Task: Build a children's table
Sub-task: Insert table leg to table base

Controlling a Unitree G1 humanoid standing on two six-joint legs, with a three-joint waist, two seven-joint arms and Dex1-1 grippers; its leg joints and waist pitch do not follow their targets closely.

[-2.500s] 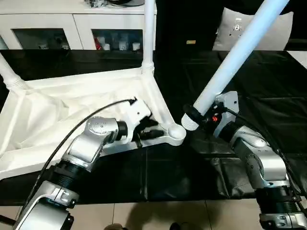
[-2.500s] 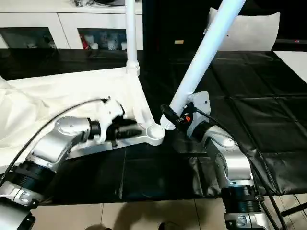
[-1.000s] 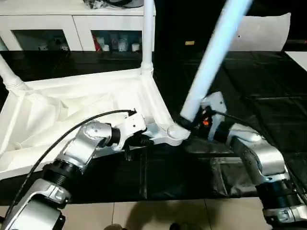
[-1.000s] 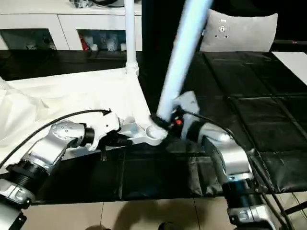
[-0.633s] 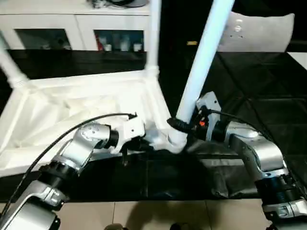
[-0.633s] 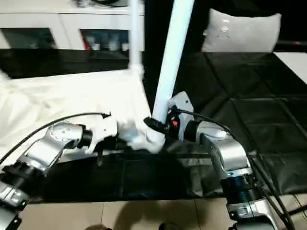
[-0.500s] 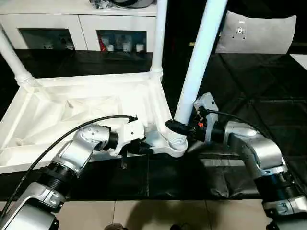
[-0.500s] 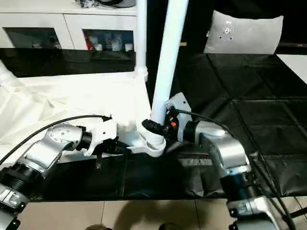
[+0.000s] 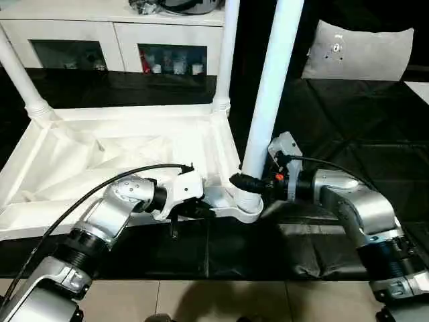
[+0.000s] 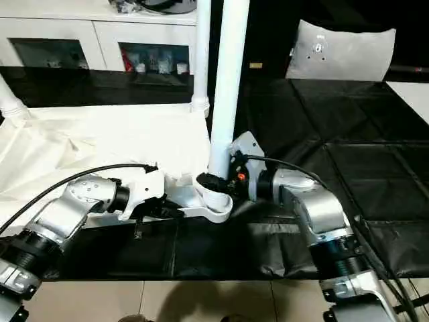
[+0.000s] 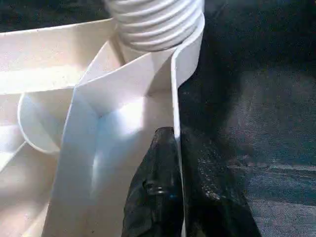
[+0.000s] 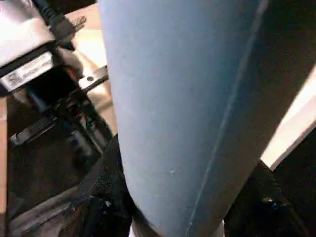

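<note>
Swinging up from its earlier slant, the leg point(image 9: 271, 80) in your right gripper point(image 9: 242, 182) is now standing nearly upright over the near corner socket point(image 9: 246, 201), and the whole view has shifted a little as the head moved.

You are looking at the tabletop point(image 9: 120, 151) lying upside down on the black mat point(image 9: 362, 141), filling the 9 o'clock half of the head view, its ribbed underside facing up. Behind it, at 12 o'clock, the white cabinet point(image 9: 114, 40) is standing along the back. A grey cushion point(image 9: 358, 50) is leaning at 2 o'clock.

Two other legs are already standing in sockets: one point(image 9: 226, 54) at the far corner at 12 o'clock, another point(image 9: 20, 74) at 10 o'clock.

Your right forearm point(image 9: 348, 201) is reaching in from 4 o'clock, wrist bent toward the centre, and its black fingers point(image 12: 103, 187) are wrapping both sides of the held leg's lower end, pinching it just above the socket. In the left wrist view the leg's ribbed end point(image 11: 155, 22) is sitting at the socket's mouth.

Your left forearm point(image 9: 114, 208) is coming in from 7 o'clock, elbow low, wrist turned toward 3 o'clock. Your left gripper point(image 11: 173, 173) is pressing its fingers together on the tabletop's thin near edge wall point(image 11: 175, 103), one finger on each face.
</note>
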